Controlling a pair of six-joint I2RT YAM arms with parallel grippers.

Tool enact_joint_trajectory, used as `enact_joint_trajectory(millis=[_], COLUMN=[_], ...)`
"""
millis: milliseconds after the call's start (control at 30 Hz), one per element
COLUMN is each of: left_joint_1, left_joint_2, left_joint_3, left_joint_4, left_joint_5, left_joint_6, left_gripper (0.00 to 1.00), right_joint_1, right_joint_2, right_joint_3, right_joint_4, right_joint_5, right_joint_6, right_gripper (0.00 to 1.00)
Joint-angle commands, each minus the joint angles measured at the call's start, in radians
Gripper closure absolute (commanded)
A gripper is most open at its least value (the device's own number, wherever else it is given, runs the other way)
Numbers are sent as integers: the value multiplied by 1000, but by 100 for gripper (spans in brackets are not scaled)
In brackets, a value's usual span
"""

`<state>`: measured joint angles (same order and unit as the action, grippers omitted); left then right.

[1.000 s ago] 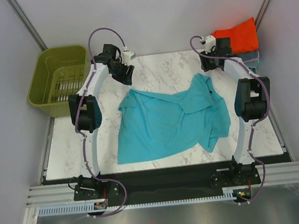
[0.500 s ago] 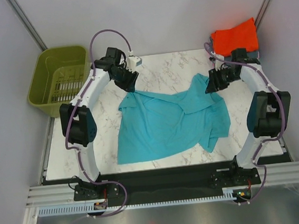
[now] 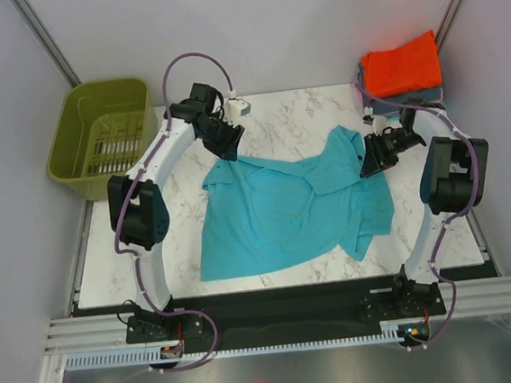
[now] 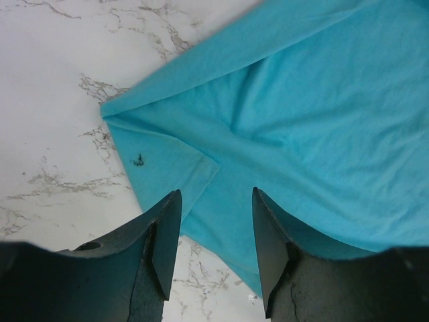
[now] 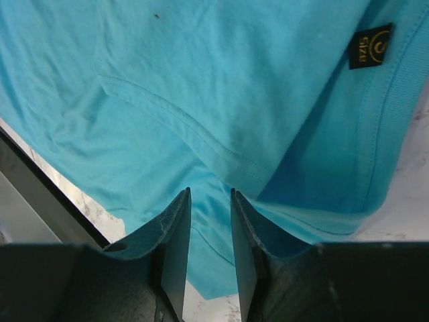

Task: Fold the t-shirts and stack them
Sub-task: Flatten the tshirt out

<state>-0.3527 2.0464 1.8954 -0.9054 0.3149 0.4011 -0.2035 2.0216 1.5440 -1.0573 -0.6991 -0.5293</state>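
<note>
**A:** How does the left tool (image 4: 216,196) stand?

**B:** Released. Its two dark fingers are well apart, and nothing is caught between them. It hangs just above the far left corner of the teal polo shirt (image 4: 301,121), where a sleeve edge lies folded over. A small dark speck (image 4: 139,159) sits on that flap, and white marble desk (image 4: 53,80) shows beside it.

**A:** And the right tool (image 5: 210,194)?

**B:** Its fingers are apart too, but only by a narrow slit. The cloth behind the slit lies flat, with none of it gathered between the fingers. The tool is low over the shirt's far right part, near the collar. A stitched hem runs up to the gap, and a black size label (image 5: 370,45) with gold print shows at the upper right.

**A:** Where is the shirt as a whole?

**B:** From the top camera it is spread open and rumpled across the middle of the desk, not yet folded. The left tool (image 3: 231,149) is at its far left corner and the right tool (image 3: 368,164) at its far right edge.

**A:** The other shirts?

**B:** The orange-red shirt (image 3: 402,64) lies folded on the grey-blue shirt (image 3: 429,96) at the far right corner. An olive-green plastic basket (image 3: 66,155) stands on the desk's far left corner.
</note>
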Motion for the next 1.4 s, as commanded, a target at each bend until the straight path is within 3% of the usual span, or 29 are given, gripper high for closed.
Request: enact_joint_trajectory(millis=[0,433,1233,1367], left_joint_1=[-9,-28,-40,-43], left_joint_2=[-43,-19,-41,-49], left_joint_3=[11,28,16,4], left_joint_4=[13,11,14,14], left_joint_5=[3,6,-10,-17], left_joint_6=[-28,-31,-28,-24], left_gripper=[46,47,47,47], right_joint_1=[-16,-40,-40,-40], right_joint_2=[26,118,178,193], right_joint_3=[65,146,136,146], right_joint_4=[-32,-36,-72,-78], right_joint_5=[-7,-8,6,-11], right_joint_6=[-29,18,8,8], right_gripper=[62,62,62,66])
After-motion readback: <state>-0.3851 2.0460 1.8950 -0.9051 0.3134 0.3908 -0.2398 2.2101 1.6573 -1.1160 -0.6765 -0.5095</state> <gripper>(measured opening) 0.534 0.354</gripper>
